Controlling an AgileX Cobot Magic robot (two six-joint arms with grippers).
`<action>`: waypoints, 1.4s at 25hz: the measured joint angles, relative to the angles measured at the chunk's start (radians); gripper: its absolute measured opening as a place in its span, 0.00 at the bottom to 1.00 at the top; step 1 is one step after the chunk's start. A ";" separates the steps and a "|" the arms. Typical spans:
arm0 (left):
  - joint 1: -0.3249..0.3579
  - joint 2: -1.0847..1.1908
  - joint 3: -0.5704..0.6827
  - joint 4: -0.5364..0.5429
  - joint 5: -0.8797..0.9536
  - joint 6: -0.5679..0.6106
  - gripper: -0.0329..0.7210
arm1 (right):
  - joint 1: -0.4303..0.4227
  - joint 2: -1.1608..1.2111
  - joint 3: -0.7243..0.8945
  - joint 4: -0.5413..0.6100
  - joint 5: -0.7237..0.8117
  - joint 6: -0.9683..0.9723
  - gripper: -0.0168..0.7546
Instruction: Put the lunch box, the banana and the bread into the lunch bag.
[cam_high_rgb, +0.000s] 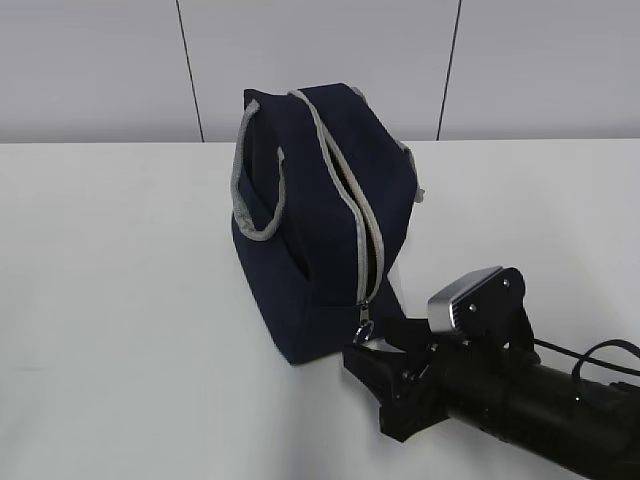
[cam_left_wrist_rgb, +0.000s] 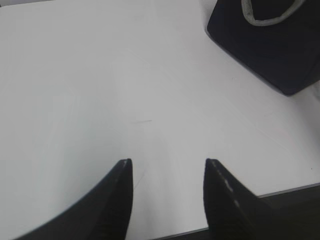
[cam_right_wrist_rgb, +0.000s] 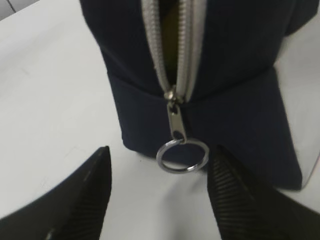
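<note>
Both sets of jaws stand parted and empty, the right gripper (cam_right_wrist_rgb: 159, 192) flanking the lunch bag's (cam_right_wrist_rgb: 240, 75) ring pull (cam_right_wrist_rgb: 182, 155).

White table (cam_high_rgb: 120, 300) is filling the lower frame; pale grey wall panels (cam_high_rgb: 320, 60) (dark vertical seams dividing them) are spanning the top.
</note>
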 joint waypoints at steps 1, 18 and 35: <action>0.000 0.000 0.000 0.000 0.000 0.000 0.51 | 0.000 0.000 -0.009 0.007 0.000 0.000 0.63; 0.000 0.000 0.000 0.000 0.000 0.000 0.51 | 0.000 0.016 -0.136 -0.056 0.212 0.024 0.63; 0.000 0.000 0.000 0.000 0.000 0.000 0.51 | 0.000 0.016 -0.136 -0.156 0.140 0.061 0.63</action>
